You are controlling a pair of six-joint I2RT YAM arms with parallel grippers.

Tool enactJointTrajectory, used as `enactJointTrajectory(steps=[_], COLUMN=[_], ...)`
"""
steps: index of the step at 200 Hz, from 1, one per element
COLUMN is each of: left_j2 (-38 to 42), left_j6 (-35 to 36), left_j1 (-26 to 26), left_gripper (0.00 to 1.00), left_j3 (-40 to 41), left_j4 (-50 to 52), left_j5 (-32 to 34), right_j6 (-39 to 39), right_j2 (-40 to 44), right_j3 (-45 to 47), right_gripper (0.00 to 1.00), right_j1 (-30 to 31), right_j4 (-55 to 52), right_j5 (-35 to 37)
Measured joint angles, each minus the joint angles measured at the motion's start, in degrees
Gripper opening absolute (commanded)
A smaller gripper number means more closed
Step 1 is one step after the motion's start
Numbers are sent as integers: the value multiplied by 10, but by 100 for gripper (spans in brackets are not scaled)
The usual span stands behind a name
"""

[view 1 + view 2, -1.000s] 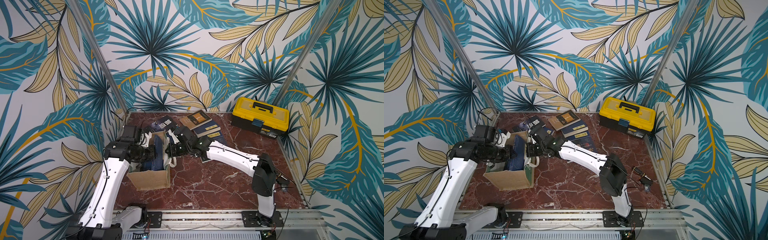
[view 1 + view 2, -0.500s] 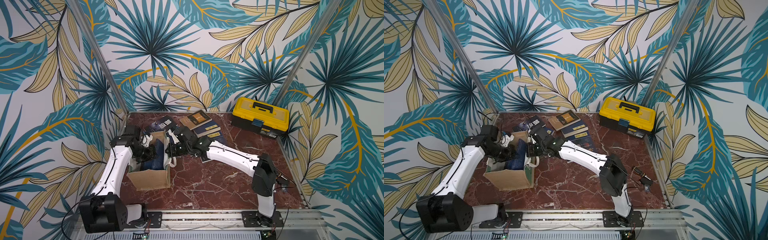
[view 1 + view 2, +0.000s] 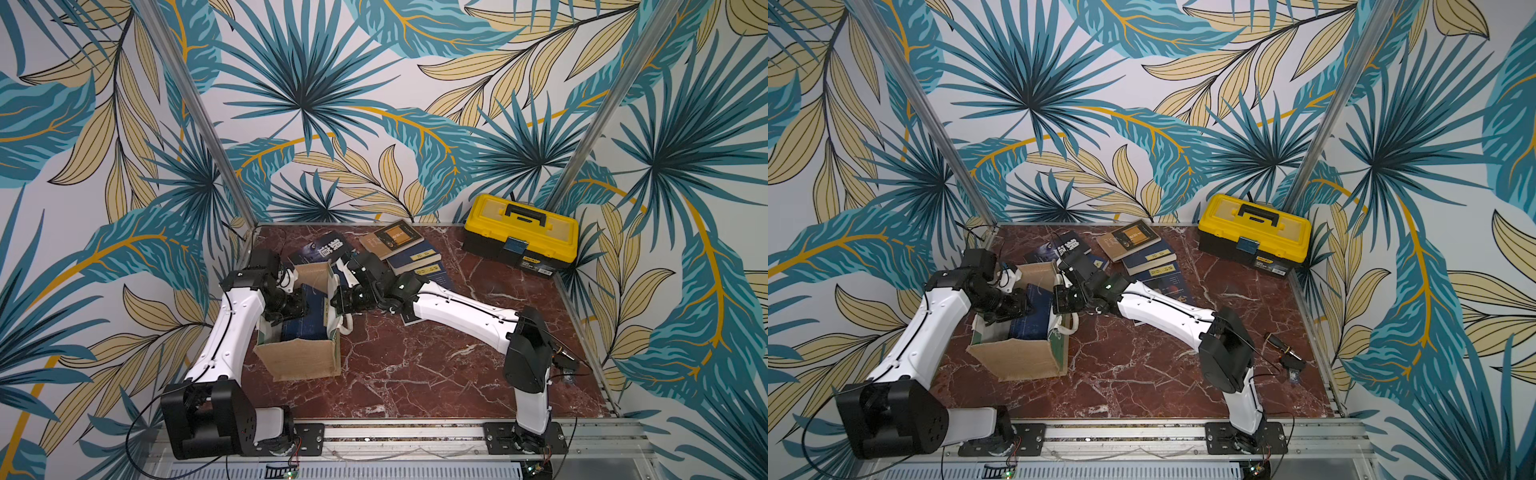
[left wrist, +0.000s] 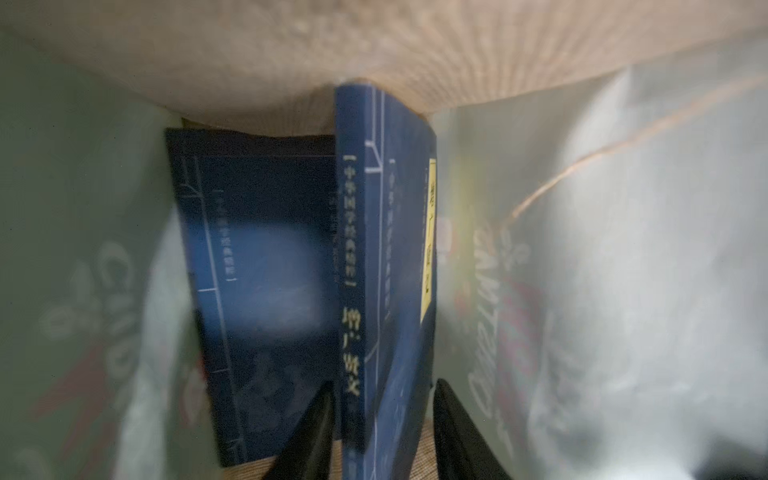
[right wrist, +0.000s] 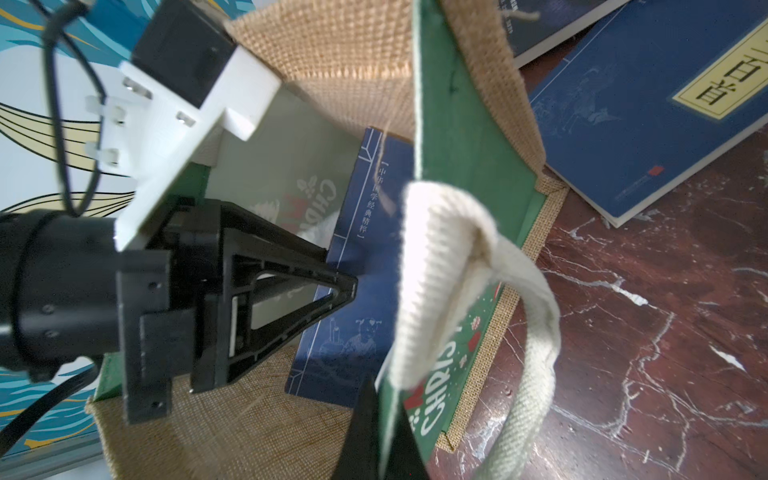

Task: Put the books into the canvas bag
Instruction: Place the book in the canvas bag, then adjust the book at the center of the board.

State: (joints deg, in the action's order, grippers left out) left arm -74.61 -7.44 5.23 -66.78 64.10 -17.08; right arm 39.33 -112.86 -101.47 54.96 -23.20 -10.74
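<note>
The canvas bag (image 3: 297, 359) (image 3: 1017, 359) stands open-topped at the table's left. My left gripper (image 3: 300, 302) (image 4: 384, 384) reaches down inside it, open, its fingers (image 4: 316, 419) either side of an upright navy book (image 4: 386, 249) with gaps showing. A second navy book (image 4: 257, 270) rests against the bag's wall behind. My right gripper (image 3: 336, 297) (image 5: 382, 399) is shut on the bag's green side panel (image 5: 465, 145), next to a white rope handle (image 5: 436, 257). More books lie behind the bag: a tan-brown one (image 3: 390, 239), navy ones (image 3: 415, 259) and a dark blue one (image 3: 328, 249).
A yellow-and-black toolbox (image 3: 521, 232) sits at the back right corner. A small dark tool (image 3: 1285, 353) lies by the right edge. Patterned walls close in the back and both sides. The right arm (image 3: 461, 311) stretches across the marble table (image 3: 415, 374).
The left gripper's jaws have parted from the navy book inside the bag, and the left arm has moved lower and farther from the front. The right gripper keeps its hold on the bag's side.
</note>
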Motion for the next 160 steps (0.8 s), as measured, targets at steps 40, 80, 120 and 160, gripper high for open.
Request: enactJointTrajectory(steps=[40, 80, 120, 160], left_j2=[72, 106, 112, 114], left_j6=[-9, -14, -31, -57], left_j1=[1, 1, 2, -44], left_gripper=[54, 55, 55, 54], left_j3=[-5, -39, -45, -72], left_j4=[-1, -3, -4, -1], left_j5=[48, 53, -1, -25], right_j6=[0, -3, -20, -47], right_j2=[0, 0, 6, 53], right_j3=[0, -6, -20, -13], right_gripper=[1, 27, 39, 51], right_j1=[0, 0, -2, -5], right_j4=[0, 0, -12, -40], right_j5=[0, 3, 14, 37])
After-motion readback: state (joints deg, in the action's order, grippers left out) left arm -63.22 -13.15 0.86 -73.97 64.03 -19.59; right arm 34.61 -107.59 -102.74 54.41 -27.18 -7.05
